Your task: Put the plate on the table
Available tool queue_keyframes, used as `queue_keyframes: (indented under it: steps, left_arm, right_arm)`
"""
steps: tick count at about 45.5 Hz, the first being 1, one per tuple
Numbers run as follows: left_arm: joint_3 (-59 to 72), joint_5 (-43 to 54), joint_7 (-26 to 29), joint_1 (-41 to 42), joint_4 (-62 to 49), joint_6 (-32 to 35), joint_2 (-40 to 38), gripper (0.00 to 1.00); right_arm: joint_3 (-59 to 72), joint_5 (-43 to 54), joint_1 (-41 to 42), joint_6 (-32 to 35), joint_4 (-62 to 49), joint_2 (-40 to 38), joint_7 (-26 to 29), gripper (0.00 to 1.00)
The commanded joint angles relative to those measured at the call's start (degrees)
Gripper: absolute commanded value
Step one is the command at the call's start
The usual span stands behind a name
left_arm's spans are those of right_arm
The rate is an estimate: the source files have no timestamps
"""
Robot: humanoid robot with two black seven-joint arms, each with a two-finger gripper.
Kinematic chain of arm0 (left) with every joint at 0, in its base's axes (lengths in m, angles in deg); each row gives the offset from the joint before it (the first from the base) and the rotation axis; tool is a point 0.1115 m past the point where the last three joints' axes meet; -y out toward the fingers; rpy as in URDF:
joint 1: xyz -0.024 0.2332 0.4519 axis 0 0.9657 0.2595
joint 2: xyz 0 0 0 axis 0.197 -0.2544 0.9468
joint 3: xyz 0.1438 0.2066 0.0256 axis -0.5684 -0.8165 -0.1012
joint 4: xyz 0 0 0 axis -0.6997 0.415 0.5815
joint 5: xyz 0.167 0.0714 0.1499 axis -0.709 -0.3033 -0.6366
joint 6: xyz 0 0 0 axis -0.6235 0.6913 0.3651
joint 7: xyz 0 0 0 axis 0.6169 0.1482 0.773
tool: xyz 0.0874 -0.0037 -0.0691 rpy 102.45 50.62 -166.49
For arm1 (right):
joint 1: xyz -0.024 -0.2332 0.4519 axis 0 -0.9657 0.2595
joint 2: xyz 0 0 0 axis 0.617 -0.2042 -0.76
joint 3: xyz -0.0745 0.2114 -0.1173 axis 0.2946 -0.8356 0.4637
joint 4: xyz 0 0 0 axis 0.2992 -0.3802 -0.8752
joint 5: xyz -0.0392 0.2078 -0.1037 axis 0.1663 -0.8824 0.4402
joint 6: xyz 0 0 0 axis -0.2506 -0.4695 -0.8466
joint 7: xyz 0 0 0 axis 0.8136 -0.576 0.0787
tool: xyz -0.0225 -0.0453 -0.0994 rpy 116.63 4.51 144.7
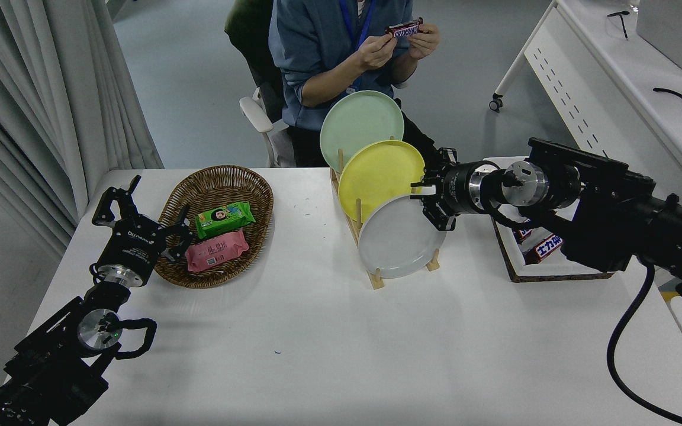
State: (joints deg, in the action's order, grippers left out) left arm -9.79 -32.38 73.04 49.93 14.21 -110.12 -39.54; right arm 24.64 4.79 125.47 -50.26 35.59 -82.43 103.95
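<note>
bench [329, 355]: big white top, bare across the near half, so plenty of flat room to set a plate down.
left gripper [134, 216]: parked at the lower left next to the wicker basket [218, 184], fingers spread, holding nothing.
grey plate [397, 239]: standing on edge in the front slot of the wooden rack [375, 277], leaning back against the yellow plate [376, 174]. Not on the bench yet.
how it'll handle: looks like a stiff, smooth plate, probably ceramic or melamine, so no give and a bit slippery. If it's ceramic it'll chip when dropped or knocked on the rack pegs. Moderate weight at a guess, and it'll want to swing if pinched only at one edge.
where to grab: the raised rim at the upper right is the only free bit; the bottom edge sits between the pegs.
right gripper [433, 204]: coming in from the right, right at that upper-right rim, jaws nearly shut on it. Can't tell for sure if it's touching yet.
further back: pale green plate [360, 118] in the rear slot, a tray [515, 260] of snack bars to the right, and a person [341, 53] past the bench holding a candy bar [403, 29].
</note>
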Motion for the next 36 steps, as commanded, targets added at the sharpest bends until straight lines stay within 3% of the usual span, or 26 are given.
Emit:
queue_keyframes:
  steps: [1,36]
  left_arm:
    - [0.0,0.1,-0.1,0.0,0.0,0.1,0.0,1.0]
    - [0.0,0.0,-0.1,0.0,0.0,0.0,0.0,1.0]
  right_arm:
    - [-0.1,0.0,0.0,0.0,0.0,0.1,0.2,0.17]
    - [0.0,0.1,-0.3,-1.4,-1.1,0.9,0.3,0.13]
